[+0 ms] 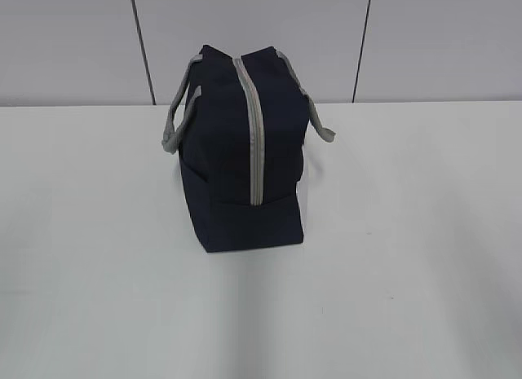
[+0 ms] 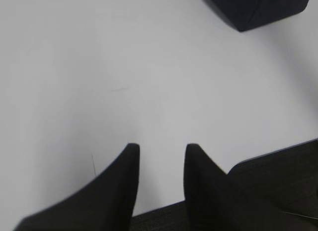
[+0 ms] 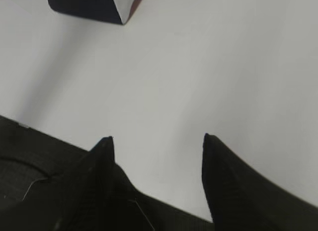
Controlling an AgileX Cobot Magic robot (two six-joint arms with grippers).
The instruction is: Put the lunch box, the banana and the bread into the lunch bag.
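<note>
From the front, the dark blue lunch bag (image 1: 245,163) stands in the middle of the white table (image 1: 408,273), with its grey zipper (image 1: 255,134) shut and grey handles (image 1: 175,122) hanging at each side. The left gripper (image 2: 161,154) hangs over bare table with a small gap between its fingers, and a corner of the bag (image 2: 258,7) sits far off at the top right. The right gripper (image 3: 158,141) is spread wide and holds nothing, with a corner of the bag (image 3: 89,5) far away at the top left.

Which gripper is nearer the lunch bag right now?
Cannot tell: left gripper and right gripper both hover over bare table, well short of the lunch bag, only its corners showing.
</note>
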